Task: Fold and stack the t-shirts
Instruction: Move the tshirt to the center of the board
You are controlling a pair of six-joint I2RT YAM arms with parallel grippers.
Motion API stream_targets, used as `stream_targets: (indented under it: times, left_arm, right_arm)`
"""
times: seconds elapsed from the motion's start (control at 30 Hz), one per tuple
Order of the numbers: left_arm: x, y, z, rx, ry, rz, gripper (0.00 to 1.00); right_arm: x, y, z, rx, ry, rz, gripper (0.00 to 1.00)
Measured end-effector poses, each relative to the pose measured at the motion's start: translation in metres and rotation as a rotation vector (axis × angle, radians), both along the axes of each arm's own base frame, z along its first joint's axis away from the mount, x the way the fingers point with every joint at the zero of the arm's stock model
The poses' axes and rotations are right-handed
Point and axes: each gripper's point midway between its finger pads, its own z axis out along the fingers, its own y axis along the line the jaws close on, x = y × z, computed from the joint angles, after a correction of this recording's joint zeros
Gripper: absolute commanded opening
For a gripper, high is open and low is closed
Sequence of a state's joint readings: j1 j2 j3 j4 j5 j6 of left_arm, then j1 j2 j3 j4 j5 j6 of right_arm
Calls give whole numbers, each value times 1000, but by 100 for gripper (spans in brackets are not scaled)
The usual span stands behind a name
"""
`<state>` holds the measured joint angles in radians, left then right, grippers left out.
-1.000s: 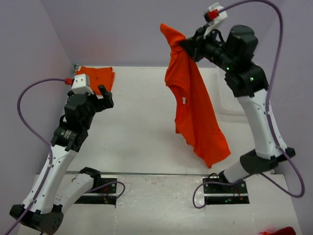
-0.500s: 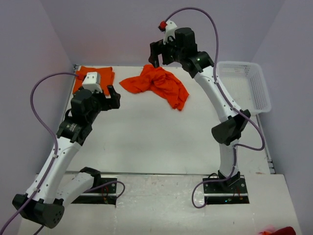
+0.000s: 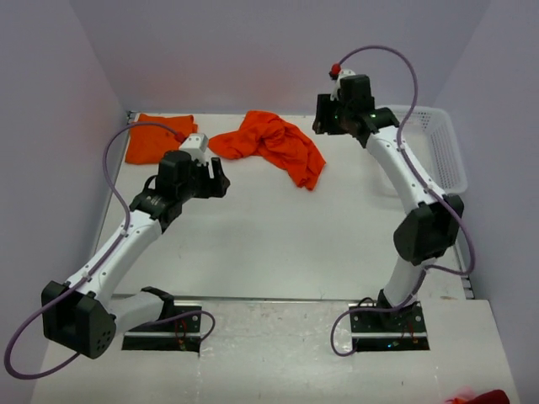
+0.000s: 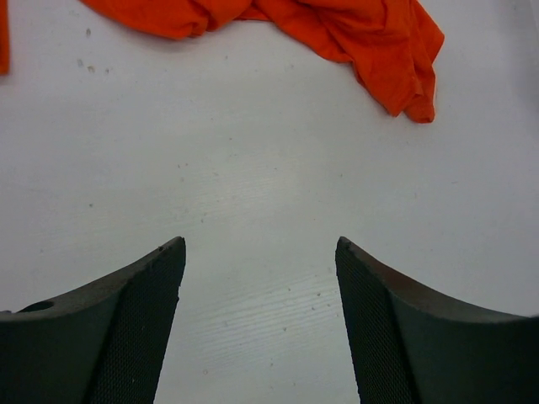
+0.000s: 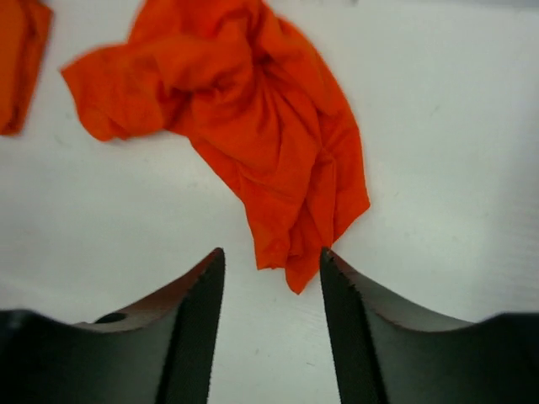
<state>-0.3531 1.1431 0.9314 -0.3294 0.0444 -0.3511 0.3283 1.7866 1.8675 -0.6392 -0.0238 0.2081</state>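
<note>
One orange t-shirt [image 3: 271,145] lies crumpled in a heap at the back middle of the table; it also shows as t-shirt cloth [image 4: 354,34] and as the heap [image 5: 244,109]. A second t-shirt [image 3: 157,138], folded flat, lies at the back left corner [image 5: 21,59]. My left gripper [image 3: 221,178] hovers just left of and nearer than the heap, open [image 4: 260,246] over bare table. My right gripper [image 3: 322,118] hangs to the heap's right, open [image 5: 271,254], with the shirt's lower tip showing just beyond its fingertips. Neither gripper holds anything.
A white lattice basket [image 3: 440,151] stands at the back right, beside the right arm. The purple walls close off the back and sides. A bit of red cloth [image 3: 480,396] shows at the near right corner, off the table.
The right gripper opened and let go of the hanging shirt, which fell into a heap on the table; that arm then drew right. The left arm moved right and down.
</note>
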Motion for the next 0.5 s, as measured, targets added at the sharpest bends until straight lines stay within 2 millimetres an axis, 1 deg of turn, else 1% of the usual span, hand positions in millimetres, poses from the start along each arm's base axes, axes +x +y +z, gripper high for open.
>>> stream_targets:
  times: [0.03, 0.07, 0.1, 0.13, 0.17, 0.2, 0.23, 0.27, 0.33, 0.4, 0.5]
  left_arm:
    - [0, -1, 2, -4, -6, -2, 73]
    - [0, -2, 6, -10, -14, -3, 73]
    - [0, -2, 10, -15, -26, -4, 74]
    - [-1, -3, 15, -20, -41, -5, 74]
    - [-2, -2, 21, -26, -57, -5, 74]
    - [-3, -2, 28, -33, -74, -7, 74]
    - [-3, -2, 35, -39, -92, -8, 74]
    - [-3, -2, 41, -44, -105, -9, 74]
    - [-3, -3, 52, -54, -131, -9, 74]
    - [-3, -3, 57, -57, -143, -9, 74]
    - [-3, -3, 56, -57, -141, -10, 74]
  right_arm:
    - [4, 1, -36, -6, 77, -8, 45]
    - [3, 4, -76, -12, 163, -8, 43]
    - [-3, 7, -116, -23, 251, -6, 39]
    - [-15, 8, -155, -36, 346, -2, 39]
    - [-28, 8, -190, -51, 436, -3, 38]
    - [-41, 9, -216, -60, 511, -1, 38]
    - [-50, 8, -233, -68, 559, -4, 38]
    - [-56, 8, -244, -70, 596, -5, 38]
    - [-58, 12, -246, -53, 609, -4, 37]
    - [-50, 17, -237, -24, 567, -2, 37]
    - [-42, 23, -227, 9, 526, 7, 38]
